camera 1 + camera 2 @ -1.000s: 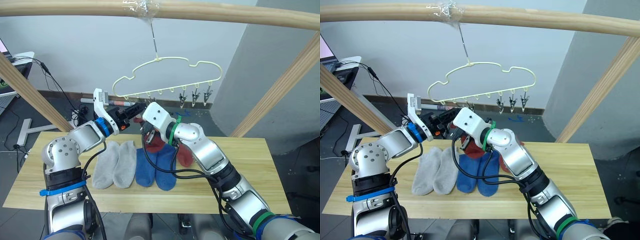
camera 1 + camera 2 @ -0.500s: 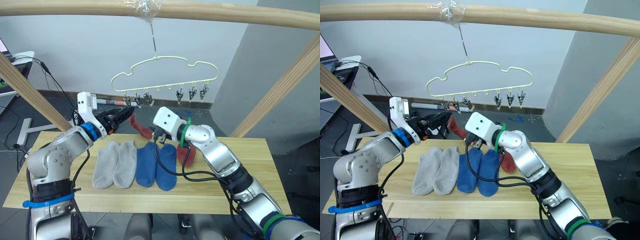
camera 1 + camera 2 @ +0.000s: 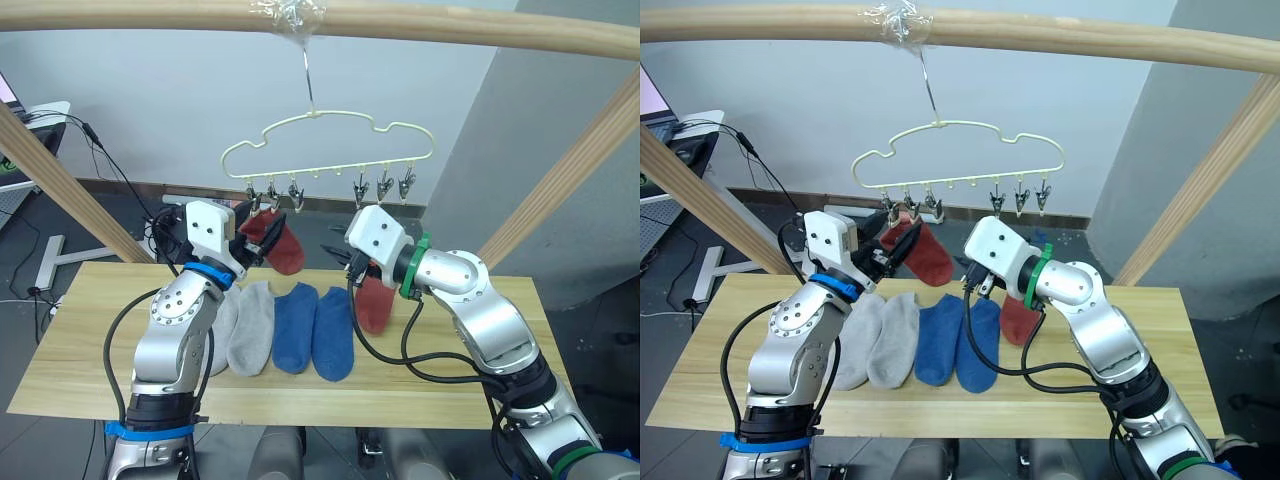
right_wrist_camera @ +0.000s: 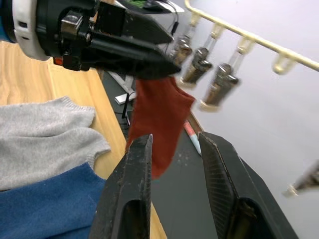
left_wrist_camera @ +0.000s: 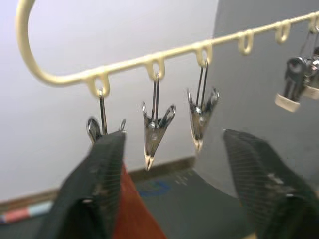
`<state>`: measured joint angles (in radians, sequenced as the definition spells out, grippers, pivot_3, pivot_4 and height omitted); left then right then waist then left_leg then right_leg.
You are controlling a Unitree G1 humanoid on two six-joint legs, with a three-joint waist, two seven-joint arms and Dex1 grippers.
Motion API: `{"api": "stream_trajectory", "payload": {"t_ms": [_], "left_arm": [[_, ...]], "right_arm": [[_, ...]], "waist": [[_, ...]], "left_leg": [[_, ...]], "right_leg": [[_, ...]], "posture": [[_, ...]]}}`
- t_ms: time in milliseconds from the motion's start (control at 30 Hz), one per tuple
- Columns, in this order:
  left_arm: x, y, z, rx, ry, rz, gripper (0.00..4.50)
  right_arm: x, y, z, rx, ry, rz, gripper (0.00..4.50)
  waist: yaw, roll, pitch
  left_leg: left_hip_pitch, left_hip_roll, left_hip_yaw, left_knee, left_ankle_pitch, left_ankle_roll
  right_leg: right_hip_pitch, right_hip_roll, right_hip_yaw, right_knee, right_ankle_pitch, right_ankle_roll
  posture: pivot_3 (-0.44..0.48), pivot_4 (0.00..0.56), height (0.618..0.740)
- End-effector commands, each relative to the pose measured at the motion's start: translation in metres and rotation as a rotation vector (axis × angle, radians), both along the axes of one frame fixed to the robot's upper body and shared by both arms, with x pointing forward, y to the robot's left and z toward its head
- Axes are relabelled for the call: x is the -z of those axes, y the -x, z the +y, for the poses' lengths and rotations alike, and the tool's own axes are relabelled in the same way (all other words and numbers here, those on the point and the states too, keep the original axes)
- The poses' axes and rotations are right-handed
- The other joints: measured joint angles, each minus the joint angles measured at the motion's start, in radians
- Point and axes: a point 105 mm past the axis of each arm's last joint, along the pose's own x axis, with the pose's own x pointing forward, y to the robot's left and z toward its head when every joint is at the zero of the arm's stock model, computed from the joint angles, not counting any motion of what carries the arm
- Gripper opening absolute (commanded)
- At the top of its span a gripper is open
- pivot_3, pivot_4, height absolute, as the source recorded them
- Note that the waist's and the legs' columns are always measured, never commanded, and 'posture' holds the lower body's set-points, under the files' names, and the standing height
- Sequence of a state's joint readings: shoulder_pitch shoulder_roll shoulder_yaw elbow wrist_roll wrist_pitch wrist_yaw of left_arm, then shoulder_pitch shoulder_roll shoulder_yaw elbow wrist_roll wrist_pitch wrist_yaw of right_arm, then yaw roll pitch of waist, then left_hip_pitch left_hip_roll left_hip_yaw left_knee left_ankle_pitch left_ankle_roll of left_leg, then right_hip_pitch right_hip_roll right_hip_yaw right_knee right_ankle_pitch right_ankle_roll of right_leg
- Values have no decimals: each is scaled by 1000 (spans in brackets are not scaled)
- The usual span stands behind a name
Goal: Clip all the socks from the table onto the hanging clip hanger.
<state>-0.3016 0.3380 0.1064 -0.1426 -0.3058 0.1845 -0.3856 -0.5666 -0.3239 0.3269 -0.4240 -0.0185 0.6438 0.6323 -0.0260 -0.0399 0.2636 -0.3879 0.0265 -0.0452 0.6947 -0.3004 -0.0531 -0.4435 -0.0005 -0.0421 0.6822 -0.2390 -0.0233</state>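
wooden pole frame (image 3: 450,28), cables (image 3: 120,180) (maybe laptop behind)

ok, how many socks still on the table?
5: two grey socks side by side toward the robot's left, two blue socks in the middle, one rust red sock partly behind the right arm. The other red sock hangs at the clip hanger.

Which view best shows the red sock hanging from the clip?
The right eye view: the hanging red sock shows whole under the clip hanger. The left eye view matches it, the right wrist view shows it close, and the left wrist view catches just an edge.
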Motion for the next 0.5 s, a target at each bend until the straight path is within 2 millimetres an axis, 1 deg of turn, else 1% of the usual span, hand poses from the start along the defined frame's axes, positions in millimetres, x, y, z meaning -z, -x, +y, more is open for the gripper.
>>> {"api": "stream_trajectory", "payload": {"t_ms": [33, 200, 300, 433, 500], "left_arm": [[-9, -3, -3, -23, -15, -68, 2589], [-10, -13, -9, -53, 0, -86, 2589], [-12, -19, -12, -69, 13, -95, 2589], [-10, -23, -13, -75, 17, -96, 2589], [-7, -28, -9, -103, 26, -95, 2589]], "right_arm": [[-18, 7, -5, -13, -38, -46, 1504], [-20, 5, -18, 19, -31, -42, 1504], [-21, 4, -22, 31, -30, -44, 1504], [-22, 5, -23, 35, -30, -40, 1504], [-22, 6, -24, 35, -33, -38, 1504]], "waist": [[0, 0, 0], [-1, 0, 0], [-1, 0, 0], [-4, 0, 0], [-3, 0, 0]], "left_leg": [[0, 0, 0, 0, 0, 0], [-1, 0, 1, 0, 0, 0], [-2, 0, 1, 0, 0, 1], [-2, 0, 1, 0, 0, 1], [-2, 0, 1, 0, 0, 1]], "right_leg": [[0, 0, 0, 0, 0, 0], [0, 0, -2, 0, 0, 1], [0, 0, -2, -1, 0, 0], [0, 0, -3, -1, 0, 0], [0, 0, -3, -1, 0, 0]], "posture": [[-32, 252, 692], [-41, 255, 692], [-50, 256, 692], [-59, 257, 692], [-59, 257, 692]]}}
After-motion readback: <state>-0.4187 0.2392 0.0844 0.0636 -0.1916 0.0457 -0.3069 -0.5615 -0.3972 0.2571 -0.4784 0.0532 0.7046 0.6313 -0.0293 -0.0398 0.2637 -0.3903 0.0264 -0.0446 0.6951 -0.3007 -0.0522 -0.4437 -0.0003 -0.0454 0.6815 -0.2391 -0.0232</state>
